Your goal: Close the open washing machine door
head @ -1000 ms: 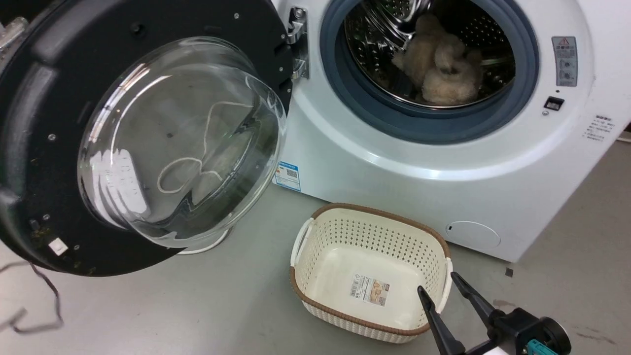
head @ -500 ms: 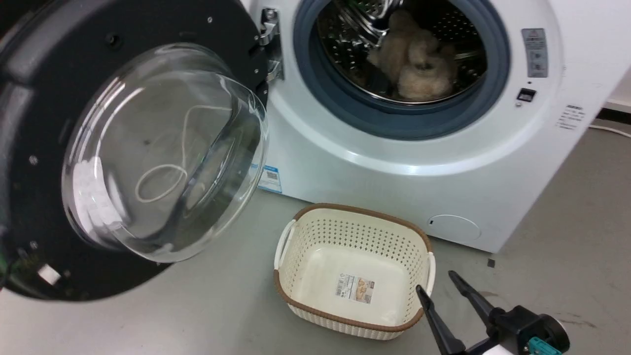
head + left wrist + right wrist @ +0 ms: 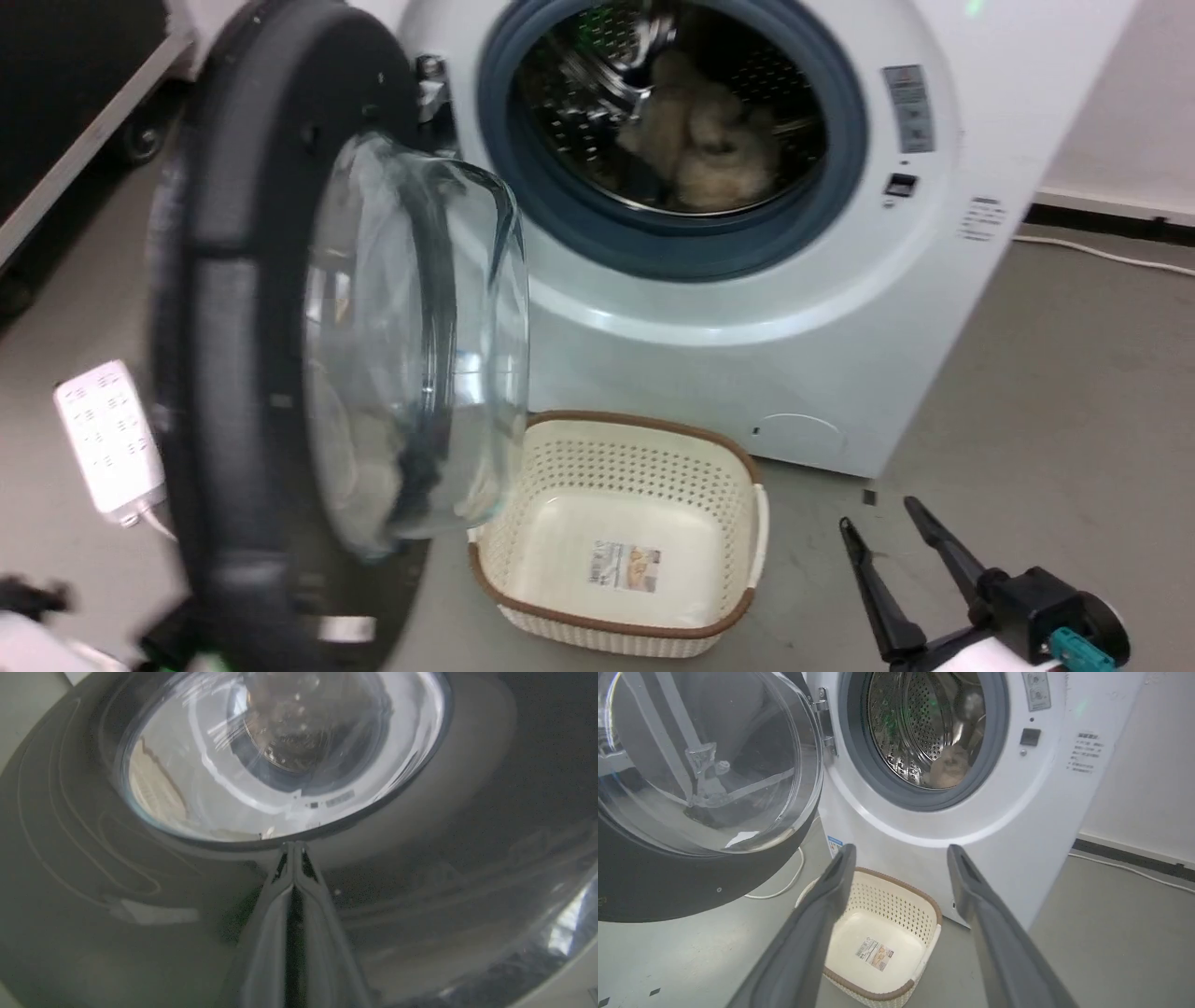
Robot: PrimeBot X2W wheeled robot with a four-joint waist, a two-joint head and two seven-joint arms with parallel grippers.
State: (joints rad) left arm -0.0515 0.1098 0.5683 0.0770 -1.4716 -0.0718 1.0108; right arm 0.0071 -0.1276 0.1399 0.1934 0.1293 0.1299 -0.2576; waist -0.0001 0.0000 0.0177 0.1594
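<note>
The washing machine door (image 3: 233,373) stands about half open, hinged at the left of the white washing machine (image 3: 840,308), with its glass bowl (image 3: 420,345) bulging toward the drum. My left gripper (image 3: 293,847) is shut, and its tips rest against the door's glossy outer face (image 3: 467,858) just under the window's edge. My right gripper (image 3: 878,515) hangs open and holds nothing, low at the right over the floor. In the right wrist view this gripper (image 3: 901,849) points toward the machine's front, with the door (image 3: 691,877) at the left.
A cream perforated basket (image 3: 644,425) with a brown rim sits on the floor before the machine, under the door's swing; its rim (image 3: 901,884) also appears between my right fingers. A beige fluffy item (image 3: 691,149) lies in the drum. A white power strip (image 3: 107,439) lies at the left.
The door has swung from wide open toward the machine, now showing more edge-on. The head camera has also shifted. My right gripper stays open but has moved a little.
</note>
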